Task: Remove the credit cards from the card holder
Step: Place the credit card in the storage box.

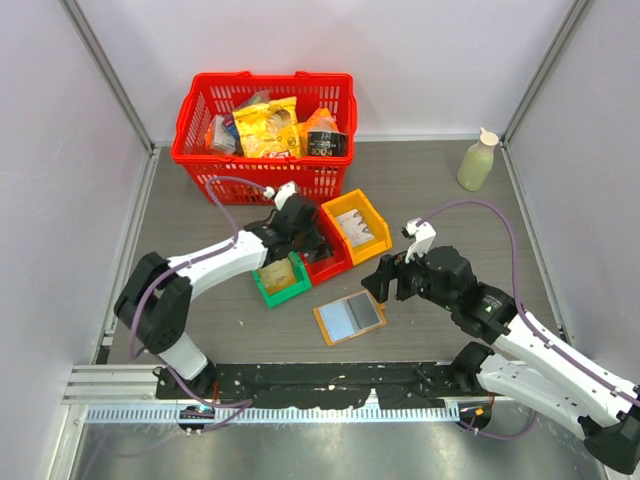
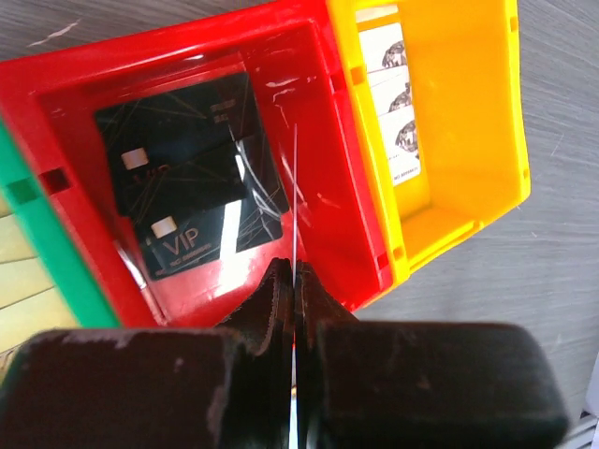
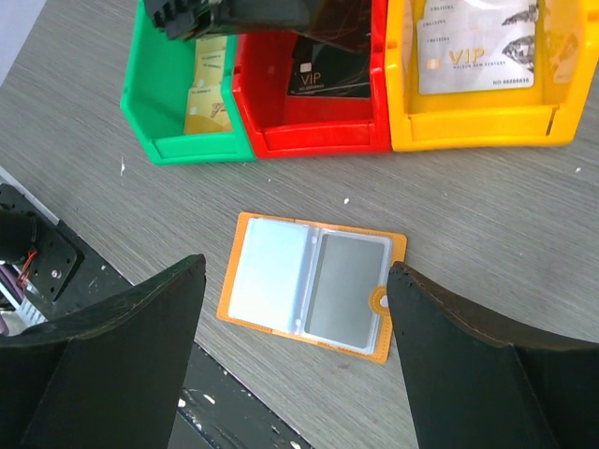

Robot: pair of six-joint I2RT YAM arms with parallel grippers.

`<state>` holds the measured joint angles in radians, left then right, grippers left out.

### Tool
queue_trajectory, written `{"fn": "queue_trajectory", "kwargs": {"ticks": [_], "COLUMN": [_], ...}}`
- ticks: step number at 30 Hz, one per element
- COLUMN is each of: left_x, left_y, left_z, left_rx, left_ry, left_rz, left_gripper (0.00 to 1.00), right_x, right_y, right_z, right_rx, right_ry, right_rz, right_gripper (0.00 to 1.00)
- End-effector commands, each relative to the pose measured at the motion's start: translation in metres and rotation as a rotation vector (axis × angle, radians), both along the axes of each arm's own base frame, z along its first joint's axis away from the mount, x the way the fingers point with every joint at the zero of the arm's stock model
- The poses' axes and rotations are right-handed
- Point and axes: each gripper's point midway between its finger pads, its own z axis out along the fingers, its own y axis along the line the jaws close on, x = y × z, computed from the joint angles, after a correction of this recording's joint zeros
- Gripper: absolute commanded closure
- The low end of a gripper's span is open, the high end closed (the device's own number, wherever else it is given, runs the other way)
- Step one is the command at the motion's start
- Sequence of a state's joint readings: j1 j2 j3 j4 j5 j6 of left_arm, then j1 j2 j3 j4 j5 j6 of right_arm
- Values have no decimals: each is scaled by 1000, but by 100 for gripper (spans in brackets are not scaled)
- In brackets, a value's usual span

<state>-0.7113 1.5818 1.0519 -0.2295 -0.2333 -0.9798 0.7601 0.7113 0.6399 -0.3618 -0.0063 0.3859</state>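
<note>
The card holder [image 1: 350, 317] [image 3: 314, 281] lies open and flat on the table, tan-orange with clear sleeves and a small tab on its right edge. My right gripper [image 1: 385, 285] [image 3: 295, 267] hovers over it, open wide and holding nothing. My left gripper [image 1: 305, 235] [image 2: 295, 281] is over the red bin [image 2: 309, 112], shut on a thin credit card [image 2: 295, 187] seen edge-on. Black VIP cards [image 2: 187, 178] lie in the red bin, whitish cards [image 2: 388, 103] in the yellow bin [image 1: 357, 225], and gold cards [image 3: 211, 94] in the green bin [image 1: 281, 280].
A red basket [image 1: 265, 78] full of groceries stands at the back, just behind the three bins. A pale green bottle [image 1: 478, 160] stands at the back right. Side walls close in the table on the left and right.
</note>
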Motion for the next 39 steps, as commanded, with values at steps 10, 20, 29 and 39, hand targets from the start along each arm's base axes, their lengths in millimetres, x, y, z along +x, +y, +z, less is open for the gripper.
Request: {"fn": "queue_trajectory", "kwargs": {"ticks": [10, 20, 29, 39], "left_x": [29, 5, -73, -137], "left_y": [-12, 19, 0, -33], "left_z": [-4, 79, 85, -7], "left_rx": [-5, 19, -93, -33], "left_ry": [15, -126, -75, 95], "left_rz": [84, 40, -197, -361], "left_gripper": [60, 24, 37, 45], "right_x": [3, 9, 6, 4], "right_y": [-15, -6, 17, 30], "right_z": [0, -23, -55, -94], "right_rx": [-10, -69, -89, -160], "right_ry": [-6, 61, 200, 313], "right_rz": [-86, -74, -10, 6], "right_gripper": [18, 23, 38, 42]}}
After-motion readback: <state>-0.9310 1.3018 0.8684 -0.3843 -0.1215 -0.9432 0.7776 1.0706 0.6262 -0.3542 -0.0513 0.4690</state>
